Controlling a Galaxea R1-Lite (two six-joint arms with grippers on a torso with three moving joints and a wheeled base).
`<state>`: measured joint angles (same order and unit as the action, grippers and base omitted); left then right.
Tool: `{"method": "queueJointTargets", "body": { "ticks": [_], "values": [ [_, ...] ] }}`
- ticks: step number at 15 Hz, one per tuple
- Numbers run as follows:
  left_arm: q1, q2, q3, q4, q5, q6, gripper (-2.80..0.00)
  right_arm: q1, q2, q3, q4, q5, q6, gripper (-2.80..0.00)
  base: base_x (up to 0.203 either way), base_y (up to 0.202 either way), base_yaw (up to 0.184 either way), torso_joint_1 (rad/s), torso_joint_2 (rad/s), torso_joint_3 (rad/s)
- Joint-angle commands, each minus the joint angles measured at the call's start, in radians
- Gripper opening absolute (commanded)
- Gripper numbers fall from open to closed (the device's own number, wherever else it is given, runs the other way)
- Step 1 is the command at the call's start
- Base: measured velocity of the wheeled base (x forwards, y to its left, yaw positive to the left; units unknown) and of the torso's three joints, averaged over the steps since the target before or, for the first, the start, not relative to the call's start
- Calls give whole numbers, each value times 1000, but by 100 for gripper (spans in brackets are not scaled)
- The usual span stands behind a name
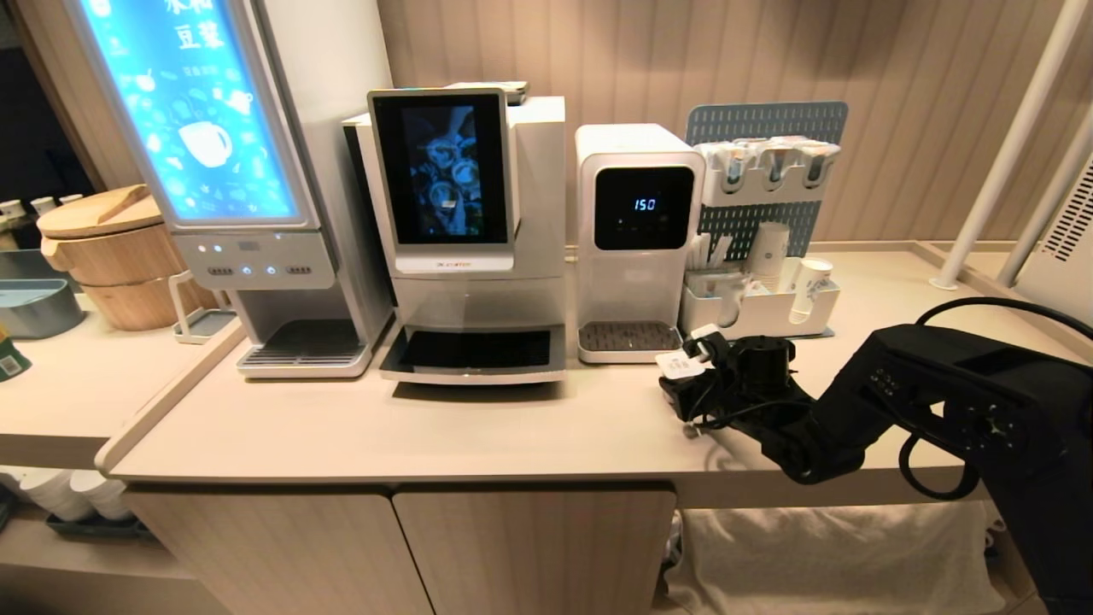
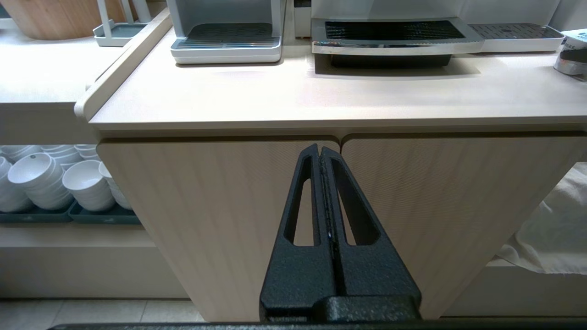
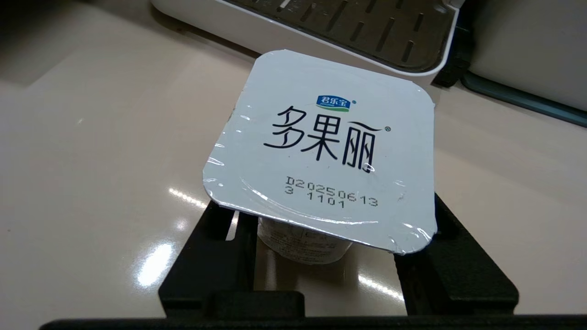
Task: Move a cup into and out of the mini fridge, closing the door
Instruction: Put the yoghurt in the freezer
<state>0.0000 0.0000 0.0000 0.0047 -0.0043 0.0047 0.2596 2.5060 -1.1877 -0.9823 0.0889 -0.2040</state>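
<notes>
The cup (image 3: 321, 137) is a small sealed one with a square white foil lid printed in dark characters. It stands upright on the beige counter (image 1: 478, 427), just in front of the water dispenser's drip tray (image 3: 367, 27). My right gripper (image 3: 323, 243) is low on the counter and reaches around the cup (image 1: 680, 366); the lid hides where they meet. The right gripper (image 1: 696, 380) shows at the counter's right part. My left gripper (image 2: 319, 150) is shut and empty, parked in front of the cabinet doors (image 2: 206, 206) below the counter. The mini fridge and its door are out of view.
Three machines line the back: a dispenser with a lit blue panel (image 1: 196, 120), a coffee machine with a dark screen (image 1: 444, 171) and a white water dispenser (image 1: 636, 213). An organiser with paper cups (image 1: 768, 295) stands behind the right gripper. White bowls (image 2: 41, 178) fill a low shelf.
</notes>
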Motion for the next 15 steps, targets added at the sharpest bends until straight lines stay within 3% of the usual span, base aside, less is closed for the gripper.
{"method": "queueJointTargets", "body": {
  "ticks": [1, 6, 12, 15],
  "values": [
    [0, 2, 2, 0, 0, 0, -280, 0, -4, 4, -6, 2, -2, -280, 0, 0, 0, 0, 0, 0],
    [0, 1, 2, 0, 0, 0, -280, -1, -146, 107, -8, 3, 44, -280, 0, 0, 0, 0, 0, 0],
    [0, 1, 2, 0, 0, -2, -280, -15, -660, 417, 7, -6, 58, -280, 0, 0, 0, 0, 0, 0],
    [2, 2, 2, -2, 0, -2, -280, -13, -983, 535, 90, -156, 59, -280, 0, 0, 0, 0, 0, 0]
  ]
}}
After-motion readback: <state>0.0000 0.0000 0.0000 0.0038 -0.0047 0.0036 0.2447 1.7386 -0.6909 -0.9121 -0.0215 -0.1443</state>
